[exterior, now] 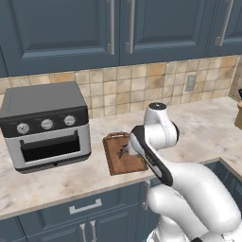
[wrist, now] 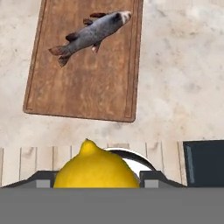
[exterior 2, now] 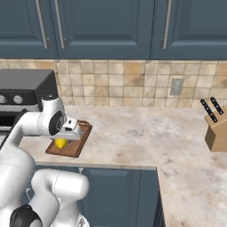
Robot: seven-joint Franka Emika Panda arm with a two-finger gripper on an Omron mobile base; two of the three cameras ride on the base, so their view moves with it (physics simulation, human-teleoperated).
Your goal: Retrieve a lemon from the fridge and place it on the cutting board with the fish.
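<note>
My gripper (wrist: pixel 96 180) is shut on the lemon (wrist: pixel 95 168), a bright yellow fruit that bulges between the two dark fingertips. Past it, the reddish-brown cutting board (wrist: pixel 87 83) lies flat on the counter, and the grey-blue fish (wrist: pixel 92 35) rests on its far half. In the right base view the lemon (exterior 2: pixel 60 143) hangs just above the near part of the cutting board (exterior 2: pixel 75 148), under my gripper (exterior 2: pixel 62 140). From the left base view my arm covers part of the cutting board (exterior: pixel 115 160) and most of the fish (exterior: pixel 124 152).
A grey toaster oven (exterior: pixel 45 125) stands on the counter left of the board. A knife block (exterior 2: pixel 216 128) sits at the far right. Navy-blue cabinets hang above the tiled backsplash, which carries a wall outlet (exterior 2: pixel 177 86). The counter's front edge runs just before the board.
</note>
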